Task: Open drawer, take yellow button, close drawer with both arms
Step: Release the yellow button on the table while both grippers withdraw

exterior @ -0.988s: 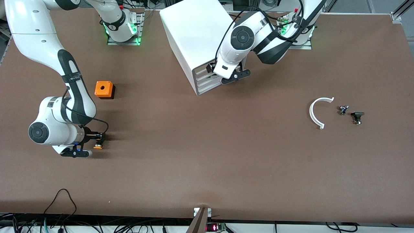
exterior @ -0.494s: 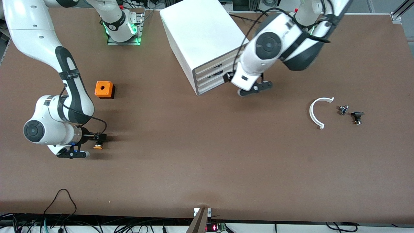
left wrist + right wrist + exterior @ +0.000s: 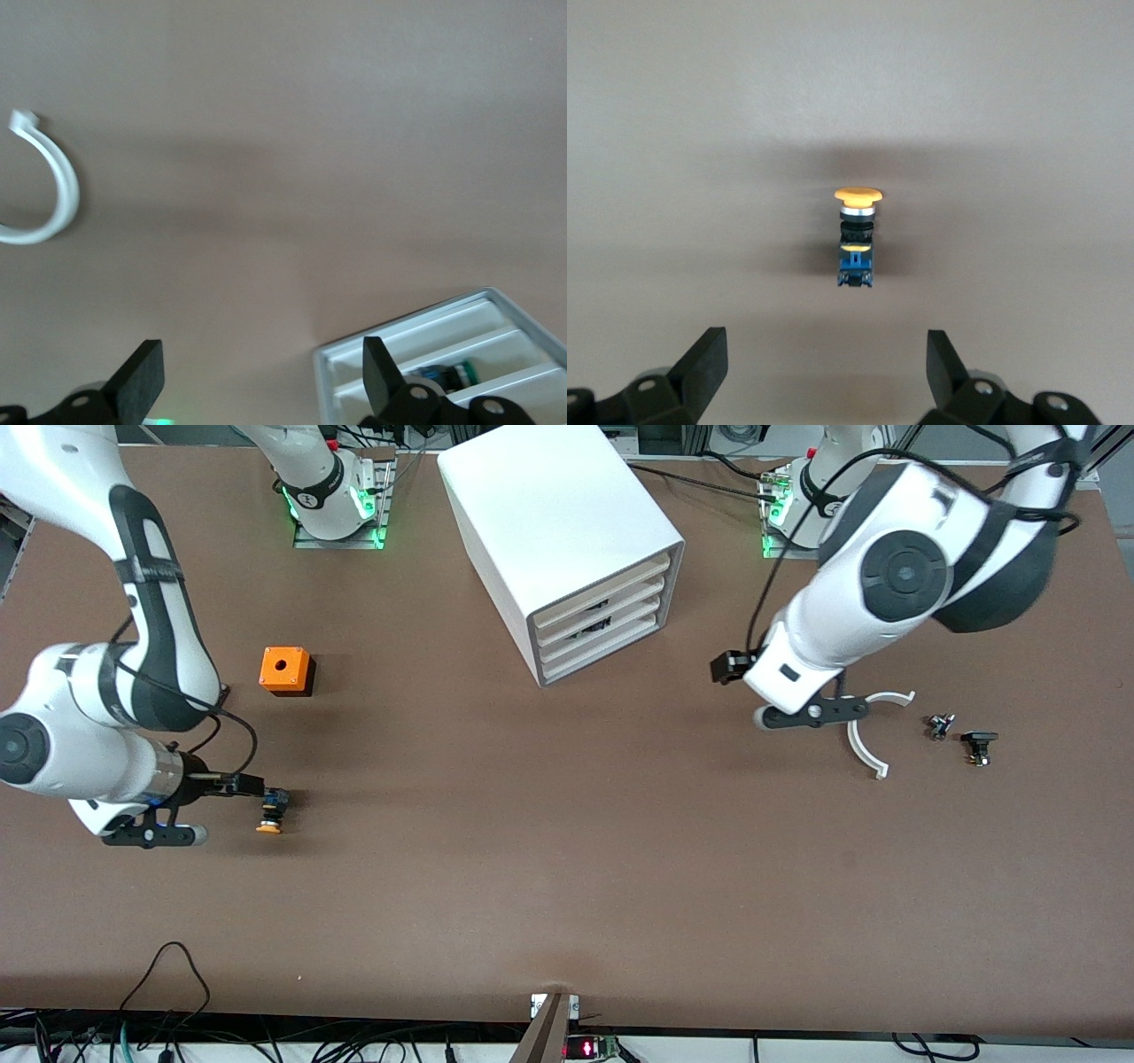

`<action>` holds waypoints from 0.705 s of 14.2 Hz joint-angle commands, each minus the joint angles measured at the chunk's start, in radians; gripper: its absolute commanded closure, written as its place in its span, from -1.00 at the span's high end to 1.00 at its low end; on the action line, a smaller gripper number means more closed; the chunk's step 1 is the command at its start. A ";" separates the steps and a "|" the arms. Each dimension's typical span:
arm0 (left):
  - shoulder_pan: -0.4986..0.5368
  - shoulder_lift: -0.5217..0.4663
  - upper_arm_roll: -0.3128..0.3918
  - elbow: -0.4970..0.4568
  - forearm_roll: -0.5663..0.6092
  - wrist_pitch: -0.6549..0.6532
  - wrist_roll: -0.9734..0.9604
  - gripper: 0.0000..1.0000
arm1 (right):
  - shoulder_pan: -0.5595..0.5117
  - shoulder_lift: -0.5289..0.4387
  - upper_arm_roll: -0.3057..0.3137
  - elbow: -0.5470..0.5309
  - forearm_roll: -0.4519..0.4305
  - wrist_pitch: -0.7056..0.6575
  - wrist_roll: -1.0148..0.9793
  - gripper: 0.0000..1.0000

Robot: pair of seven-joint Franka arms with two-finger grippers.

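You are looking down on a brown table [image 3: 567, 850] with a white drawer cabinet [image 3: 567, 540] standing between the two arm bases. Its front is showing open shelves with small parts lying inside.

The button [image 3: 270, 815] is lying on its side on the table toward the right arm's end, nearer the front camera than the orange cube [image 3: 285, 670]. In the right wrist view the button [image 3: 857, 239] is resting free, orange cap away from the camera, blue base toward it.

Your right end effector [image 3: 226, 786] is well above the button, apart from it, with its fingers [image 3: 704, 363] spread wide and holding nothing.

Your left end effector [image 3: 753, 691] is hanging over bare table between the cabinet and a white curved part [image 3: 858, 735]. Its fingers [image 3: 142, 381] are also spread wide and empty. Two small dark parts [image 3: 961, 737] are lying near the curved part, toward the left arm's end.

The step in hand appears to be clearing both arms away with the button delivered. To do it well:

- Be lifting the right end effector straight up before swinging it, so a finger is not clipping the button and rolling it on its round cap.
- Be keeping the left end effector high enough to pass over the curved part without nudging it.
- Be leaving the cabinet front untouched.
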 commanded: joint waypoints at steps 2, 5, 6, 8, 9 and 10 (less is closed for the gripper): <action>0.065 -0.007 0.001 0.082 0.035 -0.062 0.213 0.98 | 0.002 -0.115 0.013 -0.020 -0.017 -0.066 0.002 0.98; -0.032 -0.091 0.248 0.079 0.005 -0.059 0.473 0.98 | 0.005 -0.184 0.011 -0.017 -0.005 -0.125 0.013 0.98; -0.039 -0.105 0.302 0.072 -0.009 -0.057 0.550 0.98 | 0.005 -0.213 0.013 -0.020 -0.002 -0.154 0.014 0.98; -0.118 -0.125 0.484 0.067 -0.075 -0.039 0.682 0.98 | 0.008 -0.267 0.017 -0.022 -0.002 -0.189 0.032 0.98; -0.164 -0.146 0.574 0.059 -0.101 -0.025 0.716 0.98 | 0.010 -0.295 0.027 -0.022 -0.002 -0.206 0.054 0.98; -0.204 -0.172 0.641 0.035 -0.119 0.007 0.726 0.98 | 0.010 -0.318 0.031 -0.022 -0.002 -0.226 0.068 0.98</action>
